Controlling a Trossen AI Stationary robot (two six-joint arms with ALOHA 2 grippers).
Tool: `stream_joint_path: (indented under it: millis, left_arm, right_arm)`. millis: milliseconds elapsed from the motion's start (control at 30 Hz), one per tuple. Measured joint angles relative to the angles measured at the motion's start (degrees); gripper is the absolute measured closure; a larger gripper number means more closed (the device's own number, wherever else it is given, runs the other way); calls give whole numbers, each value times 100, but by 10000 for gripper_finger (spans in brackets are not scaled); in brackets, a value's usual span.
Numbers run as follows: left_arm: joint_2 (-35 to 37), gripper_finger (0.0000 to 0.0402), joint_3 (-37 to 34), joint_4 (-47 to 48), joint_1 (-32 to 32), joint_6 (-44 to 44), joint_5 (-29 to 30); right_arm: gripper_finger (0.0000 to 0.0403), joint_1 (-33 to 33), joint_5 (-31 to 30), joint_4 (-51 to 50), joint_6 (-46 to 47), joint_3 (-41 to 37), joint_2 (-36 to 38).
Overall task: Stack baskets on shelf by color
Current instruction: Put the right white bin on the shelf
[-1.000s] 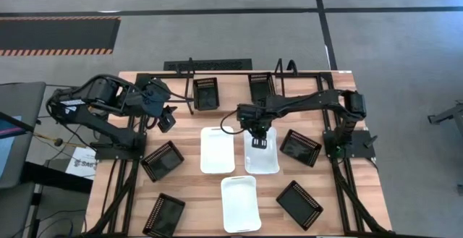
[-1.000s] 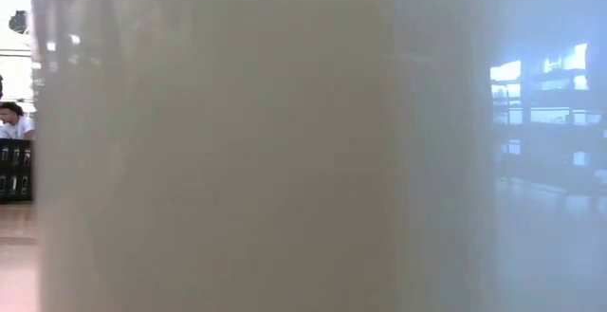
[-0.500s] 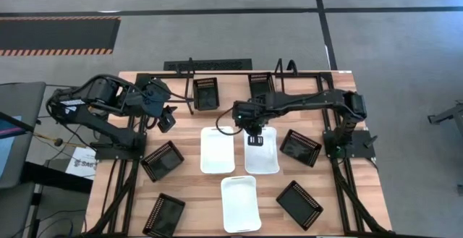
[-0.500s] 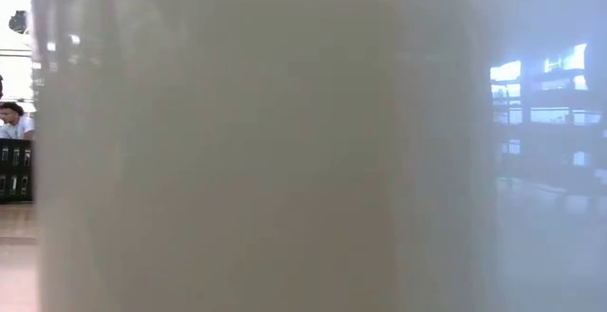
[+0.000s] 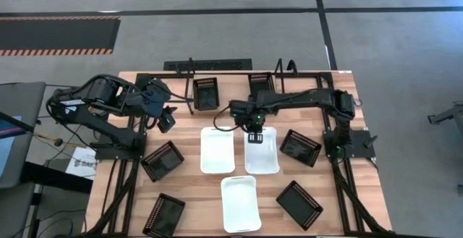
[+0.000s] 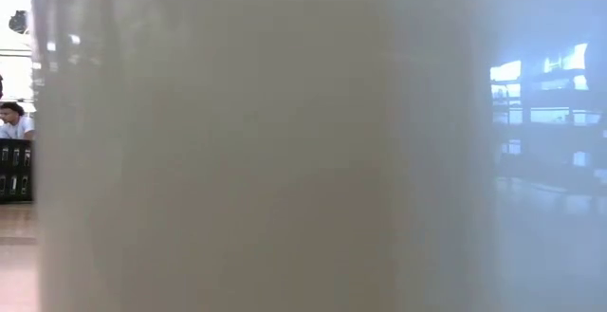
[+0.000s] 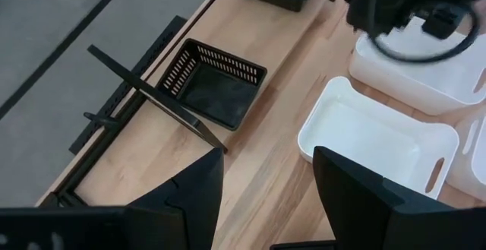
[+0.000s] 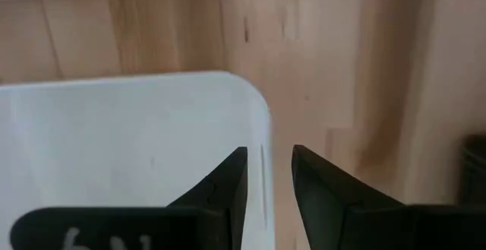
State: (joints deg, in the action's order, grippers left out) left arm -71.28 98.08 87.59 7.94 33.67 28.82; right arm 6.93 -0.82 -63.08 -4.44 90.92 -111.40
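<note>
1. We see the desk from above as the largest thing; it carries all the baskets, and at its far edge stands the shelf with its upright dividers; two black baskets sit near that shelf, one of them in front of the left arm's wrist camera.

2. Three white baskets lie in the middle of the desk; the left white basket and the right white basket are side by side, just apart, and the near white basket lies closer to the front edge; four more black baskets are spread on both sides, none of them stacked.

3. The right claw is at the far rim of the right white basket; in the right wrist view its two fingers stand narrow with the basket's thin wall between them, so we judge it is about to grip the right white basket.

4. The left claw waits over the left side of the desk, fingers wide, holding nothing.

5. We judge the step in hand is the taking of a first white basket; the next move calls for a firm hold on the thin wall, a level lift, and carrying toward the shelf without tilting; the low view is blocked by a white surface and helps us not.
</note>
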Motion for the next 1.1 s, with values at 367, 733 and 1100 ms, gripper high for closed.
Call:
stream_joint_path:
  millis: [367,733,1100]
  left_arm:
    - [2,209,0,19,0,-1,0]
    - [2,209,0,22,0,0,2]
    - [1,209,0,17,0,2,5]
  right_arm:
    - [294,-14,107,-86,-33,13,-589]
    - [398,-29,-279,-449,168,264,-348]
    - [401,19,-1070,-721,-127,2007,581]
